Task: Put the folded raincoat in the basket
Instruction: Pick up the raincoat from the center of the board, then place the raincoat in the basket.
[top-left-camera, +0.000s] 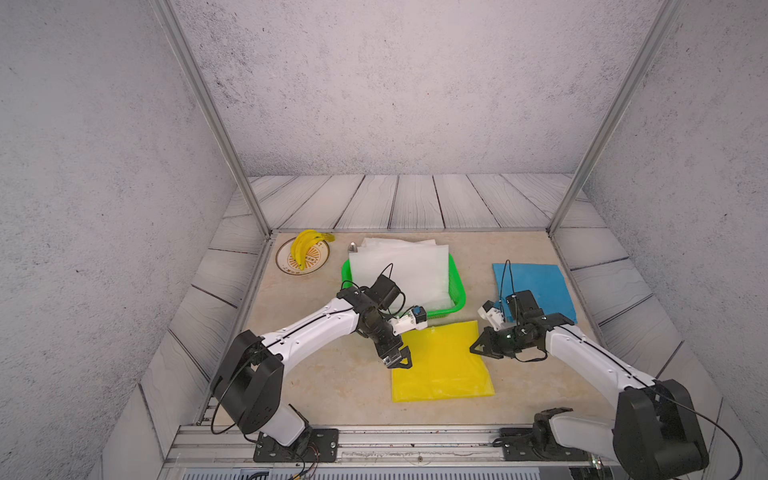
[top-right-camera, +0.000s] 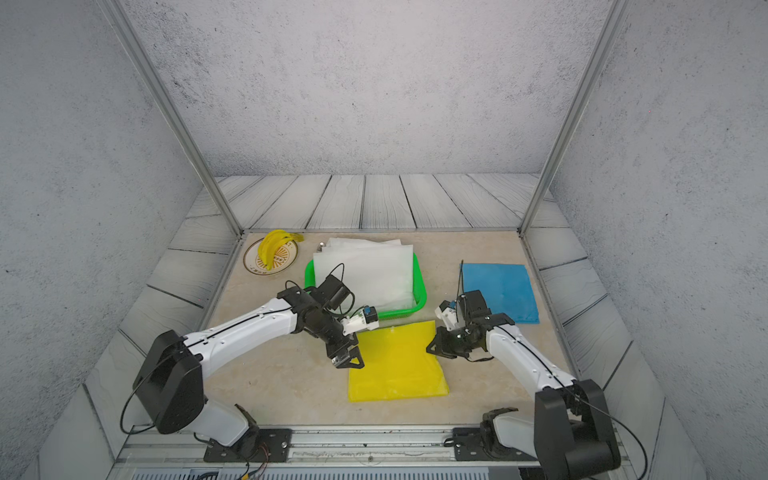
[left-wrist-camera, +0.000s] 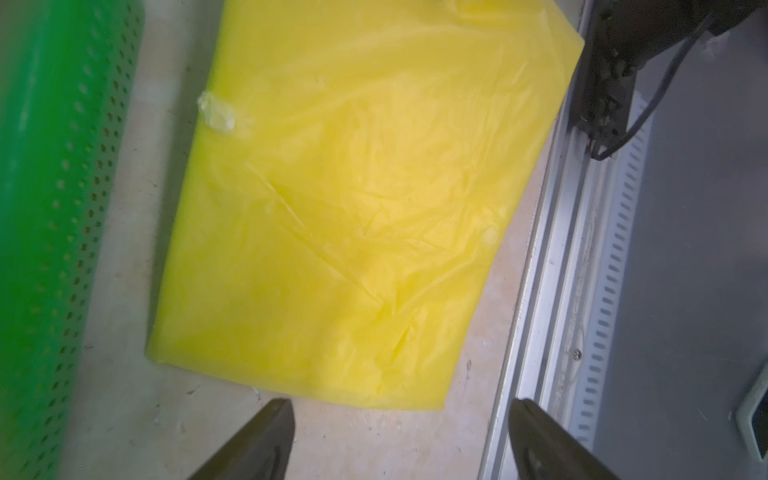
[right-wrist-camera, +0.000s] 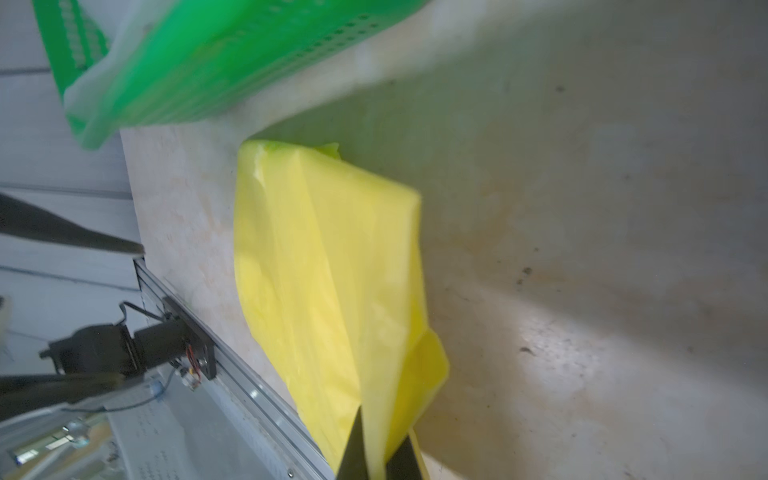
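Yellow raincoat (top-left-camera: 442, 365) lies folded on the bench (top-left-camera: 332, 374), just in front of the basket (top-left-camera: 442, 312) and not yet in it. Right gripper (right-wrist-camera: 376, 449) is pressed together on the raincoat's right edge. The wrist view shows a thin bunch of film pinched and that side lifting off the bench. Left gripper (top-left-camera: 401, 361) is spread at the left edge, holding nothing. We note these risks. The pinch takes little material and the film looks slick, so it may slide out on the lift. A one-sided lift would likely let the fold fall open and the free half drag, so we judge the left gripper needs its own bite first. If it closes too high it catches nothing, and if too low it scrapes the bench. The basket already holds a white raincoat (top-left-camera: 403, 266) that spills past the far rim, so room is tight. The yellow one may snag on the near rim or slide off the white one. A low carry could also shove the basket, which looks light. Blue raincoat (top-left-camera: 536, 291) lies beyond the right arm, clear of the path, and is no concern.
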